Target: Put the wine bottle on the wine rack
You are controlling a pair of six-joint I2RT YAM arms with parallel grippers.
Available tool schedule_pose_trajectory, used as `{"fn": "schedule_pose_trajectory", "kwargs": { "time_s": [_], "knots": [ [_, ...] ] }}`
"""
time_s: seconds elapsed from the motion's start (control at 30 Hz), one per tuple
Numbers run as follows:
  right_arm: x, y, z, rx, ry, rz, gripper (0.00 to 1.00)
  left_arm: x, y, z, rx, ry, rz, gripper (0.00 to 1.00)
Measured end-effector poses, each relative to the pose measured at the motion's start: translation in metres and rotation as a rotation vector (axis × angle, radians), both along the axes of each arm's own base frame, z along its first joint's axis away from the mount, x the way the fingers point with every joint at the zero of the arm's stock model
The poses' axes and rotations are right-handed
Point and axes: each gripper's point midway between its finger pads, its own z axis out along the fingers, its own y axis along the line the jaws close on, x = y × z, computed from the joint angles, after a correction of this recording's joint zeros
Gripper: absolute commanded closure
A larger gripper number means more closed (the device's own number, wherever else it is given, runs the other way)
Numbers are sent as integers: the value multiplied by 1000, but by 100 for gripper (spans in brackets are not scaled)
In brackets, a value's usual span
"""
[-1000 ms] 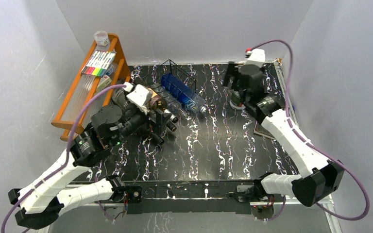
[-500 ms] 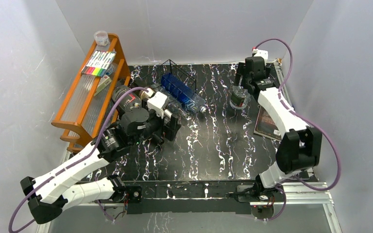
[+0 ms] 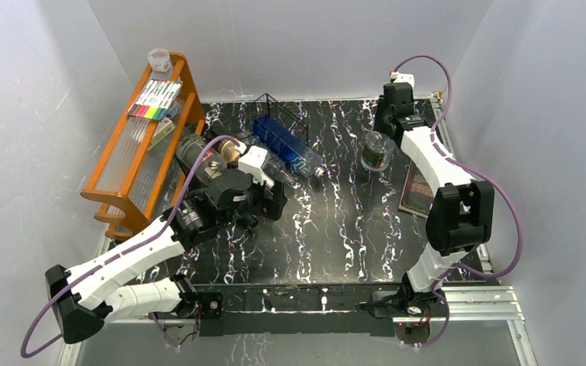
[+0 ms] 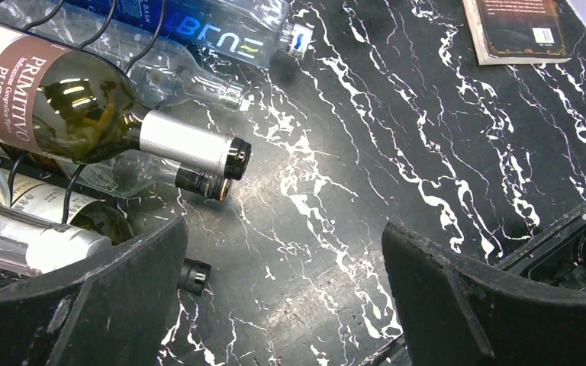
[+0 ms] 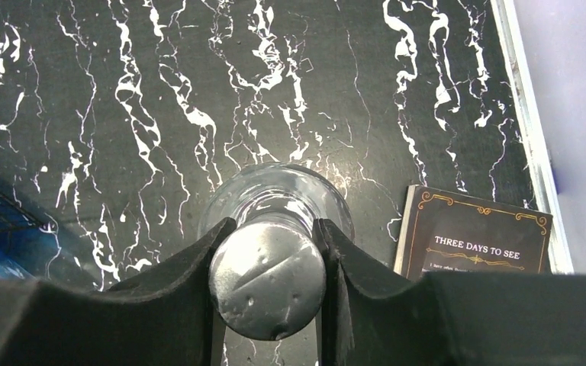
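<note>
The wine bottle (image 3: 375,150) stands upright on the black marbled table at the back right. My right gripper (image 3: 384,134) hangs over it, and in the right wrist view the right gripper (image 5: 268,284) is shut on the bottle's silver cap (image 5: 267,278), one finger on each side. The wine rack (image 3: 272,104), low black wire, sits at the back centre-left with several bottles lying on it. My left gripper (image 3: 273,200) hovers just in front of the rack. In the left wrist view the left gripper (image 4: 282,236) is wide open over bare table, holding nothing.
An orange wooden shelf (image 3: 133,145) with markers (image 3: 155,99) stands at the left. A blue bottle (image 3: 286,145) and a brown-labelled bottle (image 4: 69,99) lie on the rack, necks toward the table's middle. A dark book (image 3: 420,191) lies beside the upright bottle near the right rail.
My right gripper has shut on the bottle's cap and that arm has come down over the bottle. My left gripper has drifted right, away from the shelf, staying open.
</note>
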Motion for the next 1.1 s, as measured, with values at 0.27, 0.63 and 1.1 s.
{"fn": "schedule_pose_trajectory", "kwargs": {
  "time_s": [0.27,0.63,1.1],
  "knots": [
    [0,3,0,-9,3,40,100,5,-3,-9,26,13,11,2],
    [-89,24,4,134,91,175,100,16,-25,-1,-24,-32,-23,2],
    [-199,69,17,454,168,354,100,10,-75,-41,-46,107,-176,2]
  ]
}}
